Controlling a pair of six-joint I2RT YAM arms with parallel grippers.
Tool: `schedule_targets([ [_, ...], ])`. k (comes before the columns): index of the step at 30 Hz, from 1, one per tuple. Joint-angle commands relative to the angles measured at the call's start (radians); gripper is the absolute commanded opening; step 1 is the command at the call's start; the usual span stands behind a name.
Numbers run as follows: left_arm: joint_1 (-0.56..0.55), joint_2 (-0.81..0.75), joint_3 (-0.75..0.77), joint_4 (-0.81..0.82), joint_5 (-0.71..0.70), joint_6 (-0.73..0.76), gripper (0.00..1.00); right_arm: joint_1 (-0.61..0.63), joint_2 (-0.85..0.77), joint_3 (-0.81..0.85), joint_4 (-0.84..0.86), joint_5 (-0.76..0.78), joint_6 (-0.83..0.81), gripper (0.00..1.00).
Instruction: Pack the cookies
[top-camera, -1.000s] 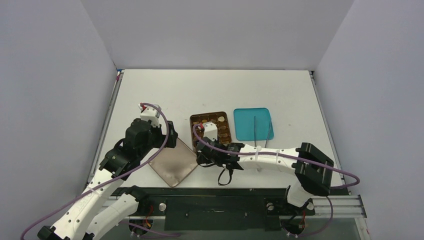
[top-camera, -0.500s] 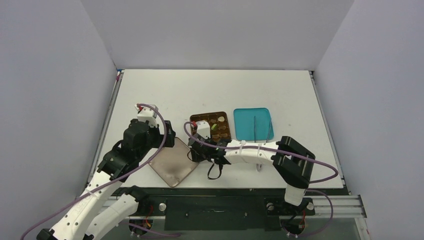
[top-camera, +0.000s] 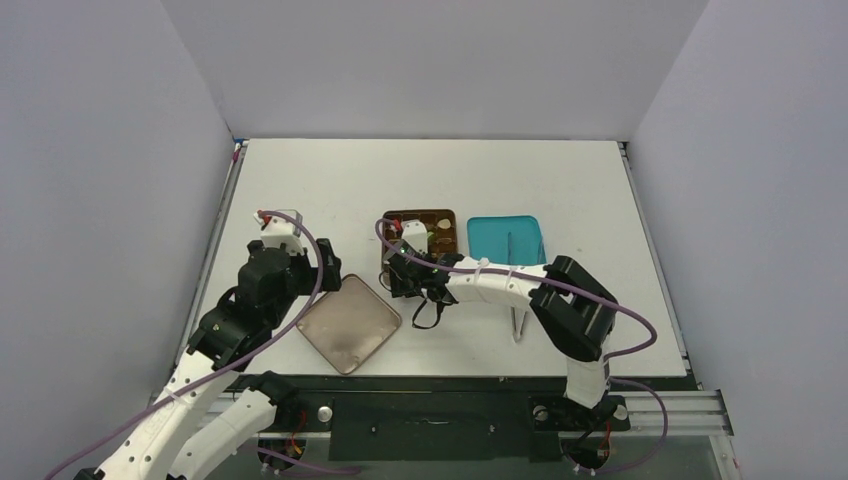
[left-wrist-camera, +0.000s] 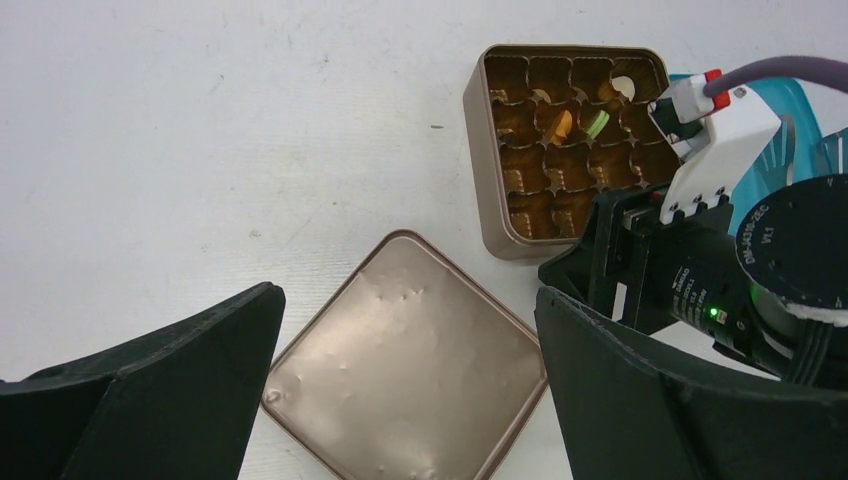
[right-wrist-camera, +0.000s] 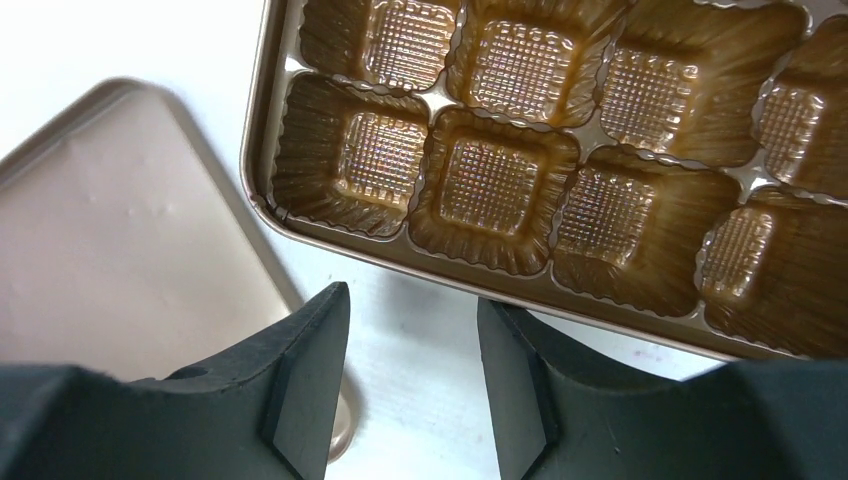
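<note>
The brown cookie tin stands open at mid-table with a gold compartment liner. A few cookies lie in its far compartments: one yellow-orange, one green, one tan. The near compartments are bare. My right gripper is open and empty, low over the table at the tin's near left corner; it also shows in the top view. My left gripper is open and empty above the tin's lid, which lies flat on the table.
A teal tray sits right of the tin, with thin metal tweezers on it. Another thin metal piece shows near the right arm's forearm. The right arm's cable loops beside the lid. Grey walls close in three sides.
The right gripper has moved farther from the bases, and the tin now sits farther back. The left arm has drawn back to the left. The lid has stayed put.
</note>
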Motion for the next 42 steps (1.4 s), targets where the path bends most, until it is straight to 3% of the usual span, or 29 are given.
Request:
schedule_targets([
  [1, 0.007, -0.008, 0.010, 0.011, -0.029, -0.011, 0.97, -0.033, 0.022, 0.078, 0.019, 0.012, -0.047, 0.46],
  [12, 0.008, -0.027, 0.012, 0.005, -0.076, -0.022, 0.97, 0.035, 0.020, 0.064, 0.041, -0.044, -0.088, 0.46],
  [25, 0.013, -0.157, -0.011, 0.028, -0.170, -0.040, 0.97, 0.101, 0.097, 0.081, 0.050, -0.053, -0.084, 0.42],
  [42, 0.013, -0.167, -0.017, 0.038, -0.160, -0.037, 0.97, 0.140, 0.146, 0.117, -0.069, 0.088, -0.134, 0.19],
])
